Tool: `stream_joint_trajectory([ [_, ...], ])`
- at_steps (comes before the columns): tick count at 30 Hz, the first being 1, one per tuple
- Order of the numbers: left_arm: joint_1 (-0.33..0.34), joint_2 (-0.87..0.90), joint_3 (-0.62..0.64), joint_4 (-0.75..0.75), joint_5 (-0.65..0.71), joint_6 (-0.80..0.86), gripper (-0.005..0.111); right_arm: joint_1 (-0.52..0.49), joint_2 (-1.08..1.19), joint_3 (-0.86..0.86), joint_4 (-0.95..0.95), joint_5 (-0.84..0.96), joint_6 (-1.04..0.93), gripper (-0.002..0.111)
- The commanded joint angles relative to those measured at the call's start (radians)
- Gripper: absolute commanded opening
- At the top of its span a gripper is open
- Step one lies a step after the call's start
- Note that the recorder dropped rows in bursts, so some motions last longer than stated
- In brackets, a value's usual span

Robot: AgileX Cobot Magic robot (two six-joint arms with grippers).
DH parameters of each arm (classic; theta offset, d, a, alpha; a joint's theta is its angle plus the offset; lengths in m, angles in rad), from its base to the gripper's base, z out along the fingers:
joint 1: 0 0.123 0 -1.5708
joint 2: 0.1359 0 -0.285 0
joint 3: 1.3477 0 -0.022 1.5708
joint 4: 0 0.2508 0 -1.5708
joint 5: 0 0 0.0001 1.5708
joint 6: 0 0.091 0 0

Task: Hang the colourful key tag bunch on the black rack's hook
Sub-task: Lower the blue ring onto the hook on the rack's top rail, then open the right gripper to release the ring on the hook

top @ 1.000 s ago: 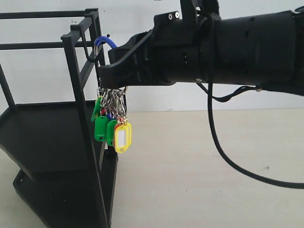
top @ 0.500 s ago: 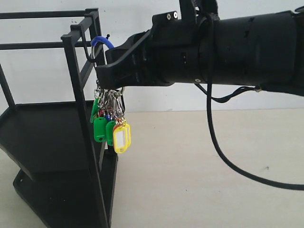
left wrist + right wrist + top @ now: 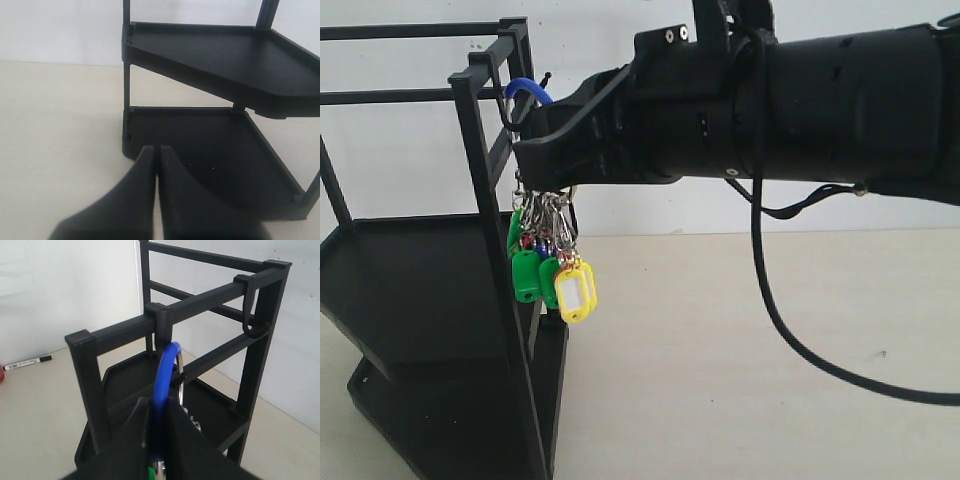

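The black rack (image 3: 480,200) stands at the left. A thin black hook (image 3: 506,118) hangs from its top side rail. My right gripper (image 3: 526,150) is shut on the blue loop (image 3: 525,88) of the colourful key tag bunch (image 3: 552,272), whose green and yellow tags dangle below the jaws beside the rack's post. In the right wrist view the blue loop (image 3: 165,372) rises from between the fingers of my right gripper (image 3: 158,409) up to the near hook (image 3: 160,326); whether it is around the hook I cannot tell. My left gripper (image 3: 156,151) is shut and empty, low before the rack (image 3: 210,55).
A second hook (image 3: 255,315) hangs further along the same rail. A marker pen (image 3: 27,362) lies on the table by the wall. The right arm's cable (image 3: 790,330) droops over the table. A white wall stands close behind the rack.
My right gripper has carried the bunch a little to the left, so the blue loop sits closer against the hook and the tags hang nearer the rack's post.
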Motion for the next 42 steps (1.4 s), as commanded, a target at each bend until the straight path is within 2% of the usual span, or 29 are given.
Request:
stream_joint_trajectory([
  [1, 0.002, -0.002, 0.003, 0.005, -0.009, 0.003, 0.004, 0.001, -0.003, -0.006, 0.006, 0.007, 0.007, 0.0],
  [7, 0.002, -0.002, 0.003, 0.005, -0.009, 0.003, 0.004, 0.001, -0.003, -0.006, 0.006, 0.007, 0.003, 0.001],
  [12, 0.002, -0.002, 0.003, 0.005, -0.009, 0.003, 0.004, 0.001, -0.003, -0.006, 0.006, 0.007, 0.001, 0.007],
  [18, 0.002, -0.002, 0.003, 0.005, -0.009, 0.003, 0.004, 0.001, -0.003, -0.006, 0.006, 0.018, 0.003, 0.024],
  [22, 0.002, -0.002, 0.003, 0.005, -0.009, 0.003, 0.004, 0.001, -0.003, -0.006, 0.006, 0.031, 0.001, 0.043],
  [24, 0.002, -0.002, 0.003, 0.005, -0.009, 0.003, 0.004, 0.001, -0.003, -0.006, 0.006, 0.014, -0.003, 0.049],
  [34, 0.002, -0.002, 0.003, 0.005, -0.009, 0.003, 0.004, 0.001, -0.003, -0.006, 0.006, -0.25, -0.005, 0.046],
  [36, 0.002, -0.002, 0.003, 0.005, -0.009, 0.003, 0.004, 0.001, -0.005, 0.002, 0.006, -0.288, -0.022, 0.037],
  [41, 0.002, -0.002, 0.003, 0.005, -0.009, 0.003, 0.004, 0.001, -0.036, 0.072, 0.006, -0.349, -0.107, -0.001],
  [42, 0.002, -0.002, 0.003, 0.005, -0.009, 0.003, 0.004, 0.001, -0.042, 0.086, 0.006, -0.355, -0.105, 0.0],
])
